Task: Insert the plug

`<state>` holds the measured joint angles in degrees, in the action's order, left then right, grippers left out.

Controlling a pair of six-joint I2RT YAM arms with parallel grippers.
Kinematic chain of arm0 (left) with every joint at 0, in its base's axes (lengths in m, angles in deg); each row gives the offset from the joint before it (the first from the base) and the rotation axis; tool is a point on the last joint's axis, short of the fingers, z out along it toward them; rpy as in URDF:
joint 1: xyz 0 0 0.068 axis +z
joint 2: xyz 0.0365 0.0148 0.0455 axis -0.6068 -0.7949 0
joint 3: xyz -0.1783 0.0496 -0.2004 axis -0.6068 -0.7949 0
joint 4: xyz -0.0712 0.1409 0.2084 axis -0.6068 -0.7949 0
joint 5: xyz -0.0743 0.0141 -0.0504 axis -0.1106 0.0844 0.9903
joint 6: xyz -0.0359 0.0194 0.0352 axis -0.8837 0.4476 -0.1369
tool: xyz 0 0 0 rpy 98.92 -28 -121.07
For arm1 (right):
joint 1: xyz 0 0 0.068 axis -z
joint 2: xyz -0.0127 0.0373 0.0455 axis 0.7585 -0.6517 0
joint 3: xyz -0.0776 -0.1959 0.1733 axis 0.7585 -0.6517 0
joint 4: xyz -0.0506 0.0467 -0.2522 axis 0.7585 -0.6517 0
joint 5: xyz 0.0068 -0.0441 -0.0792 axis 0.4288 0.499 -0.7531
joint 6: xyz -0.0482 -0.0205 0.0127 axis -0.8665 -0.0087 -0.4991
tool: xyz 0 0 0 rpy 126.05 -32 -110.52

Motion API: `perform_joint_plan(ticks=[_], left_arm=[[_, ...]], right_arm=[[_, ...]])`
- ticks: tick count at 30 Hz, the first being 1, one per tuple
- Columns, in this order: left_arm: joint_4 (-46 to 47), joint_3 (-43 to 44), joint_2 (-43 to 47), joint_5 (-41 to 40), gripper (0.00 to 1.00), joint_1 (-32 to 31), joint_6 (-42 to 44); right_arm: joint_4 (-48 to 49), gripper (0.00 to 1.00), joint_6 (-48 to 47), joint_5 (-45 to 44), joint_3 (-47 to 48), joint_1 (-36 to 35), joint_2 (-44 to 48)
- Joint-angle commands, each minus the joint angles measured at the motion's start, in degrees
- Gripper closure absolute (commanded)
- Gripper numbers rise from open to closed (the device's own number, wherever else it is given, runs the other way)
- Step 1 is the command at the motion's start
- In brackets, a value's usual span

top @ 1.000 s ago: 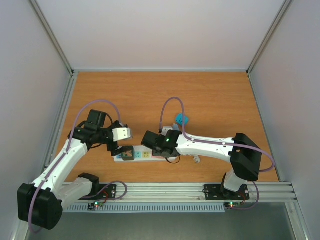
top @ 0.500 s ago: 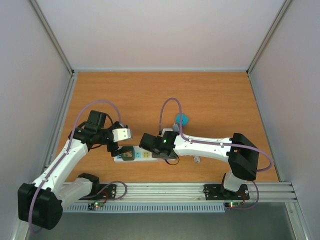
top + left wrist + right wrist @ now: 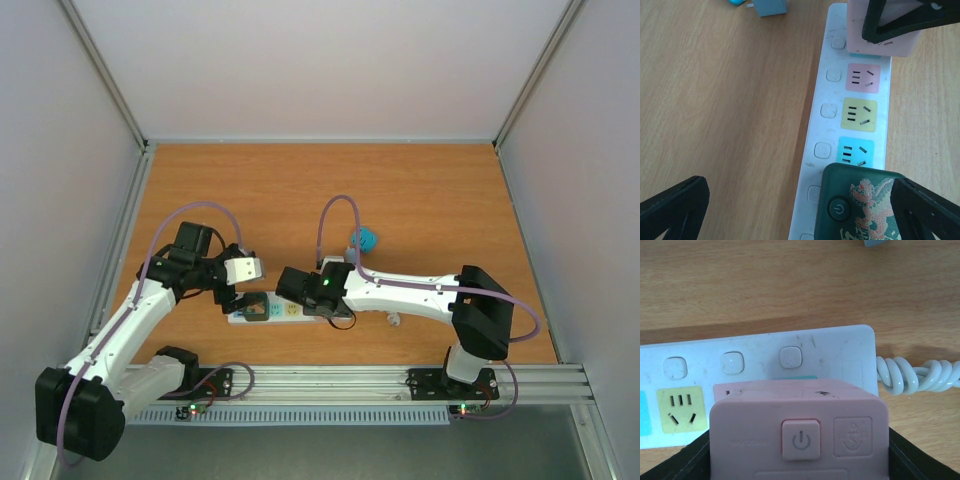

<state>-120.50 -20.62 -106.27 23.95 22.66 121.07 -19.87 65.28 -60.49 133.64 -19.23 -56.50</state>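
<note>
A white power strip (image 3: 285, 312) (image 3: 832, 60) (image 3: 830, 345) with coloured sockets lies near the table's front edge. My right gripper (image 3: 303, 290) (image 3: 800, 452) is shut on a pink plug (image 3: 800, 410) (image 3: 885, 40) held over the teal socket by the cable end; I cannot tell whether its pins are in. A dark green plug (image 3: 865, 205) (image 3: 252, 304) with a dragon print sits on the strip's other end. My left gripper (image 3: 243, 295) (image 3: 800, 195) is open around it, its left finger well clear and its right finger at the plug's edge.
A blue adapter (image 3: 365, 238) (image 3: 771, 6) lies on the wood behind the strip. The strip's coiled white cable (image 3: 920, 375) (image 3: 395, 320) runs off to the right. Pink, yellow and light-blue sockets (image 3: 860, 114) stand free between the two plugs.
My right gripper with the pink plug has shifted slightly left along the strip. The left arm has barely moved.
</note>
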Motion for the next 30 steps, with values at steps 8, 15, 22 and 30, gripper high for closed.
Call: perform_joint_plan(ticks=[8,15,22,30], left_arm=[[1.6,-0.3,0.4,0.3,0.00,0.4,0.3],[1.7,-0.2,0.0,0.6,0.00,0.4,0.6],[1.2,-0.3,-0.9,0.3,0.00,0.5,1.3],[-1.1,0.8,-2.2,0.4,0.01,0.4,2.4]], right_arm=[[0.4,0.99,4.6,2.0,-1.4,-0.6,-3.5],[-0.5,0.99,4.5,2.9,-1.5,-0.8,-5.2],[-4.6,0.99,5.4,1.9,-1.1,-0.8,-4.6],[-7.4,0.99,7.7,1.3,-0.2,-0.8,-5.9]])
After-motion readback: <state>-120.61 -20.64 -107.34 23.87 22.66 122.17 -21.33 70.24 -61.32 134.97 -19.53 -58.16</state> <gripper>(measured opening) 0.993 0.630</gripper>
